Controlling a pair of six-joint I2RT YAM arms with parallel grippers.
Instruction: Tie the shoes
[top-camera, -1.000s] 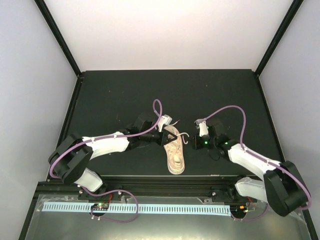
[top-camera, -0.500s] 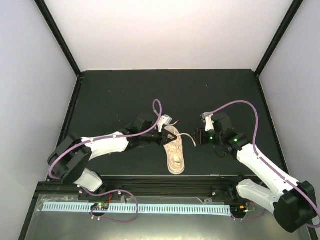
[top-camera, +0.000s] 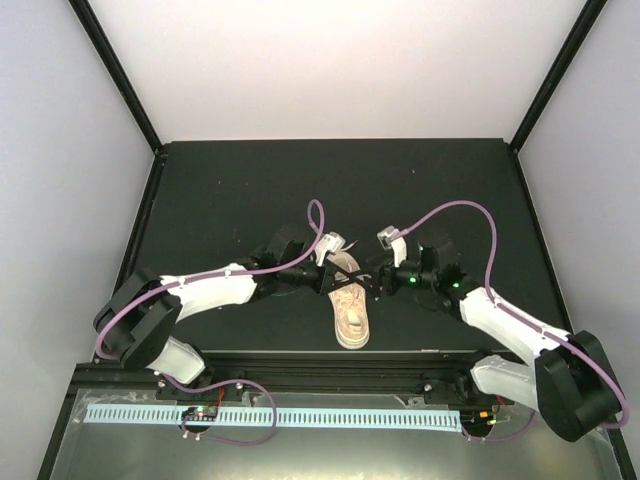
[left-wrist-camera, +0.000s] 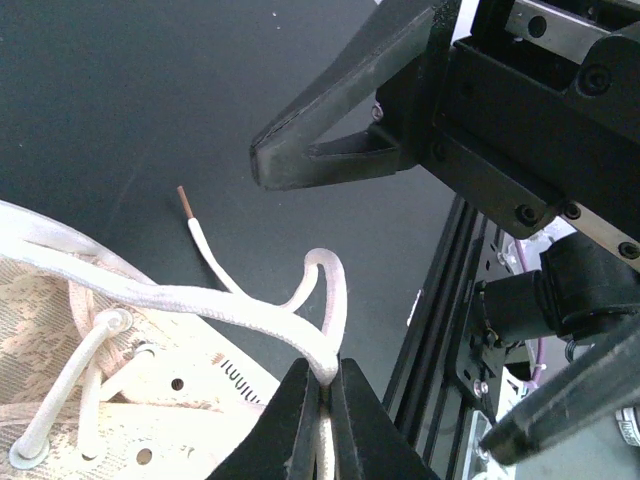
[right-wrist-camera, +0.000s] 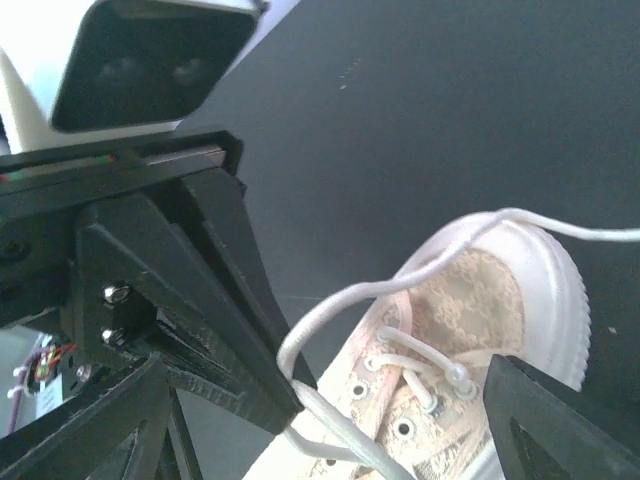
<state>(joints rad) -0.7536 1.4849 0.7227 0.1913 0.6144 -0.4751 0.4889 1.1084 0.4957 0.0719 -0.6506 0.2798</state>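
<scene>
The beige-pink shoe (top-camera: 352, 315) lies on the black table, its length running from far to near. My left gripper (top-camera: 338, 278) hovers over the laced end, shut on a loop of the off-white lace (left-wrist-camera: 250, 315); the left wrist view shows the lace pinched at the left gripper's (left-wrist-camera: 322, 368) fingertips. The free lace end with a brown tip (left-wrist-camera: 183, 195) rests on the table. My right gripper (top-camera: 375, 283) stands open just right of the shoe, facing the left one. In the right wrist view the right gripper (right-wrist-camera: 325, 365) straddles the held loop above the shoe (right-wrist-camera: 470, 330), with nothing between the fingers being gripped.
The black table (top-camera: 250, 190) is walled by pale panels at the back and sides. A black rail (top-camera: 330, 355) runs along the near edge just below the shoe. Purple cables arc over both arms.
The right gripper has swung left until it sits right beside the left gripper. The left gripper has kept its hold on the loop.
</scene>
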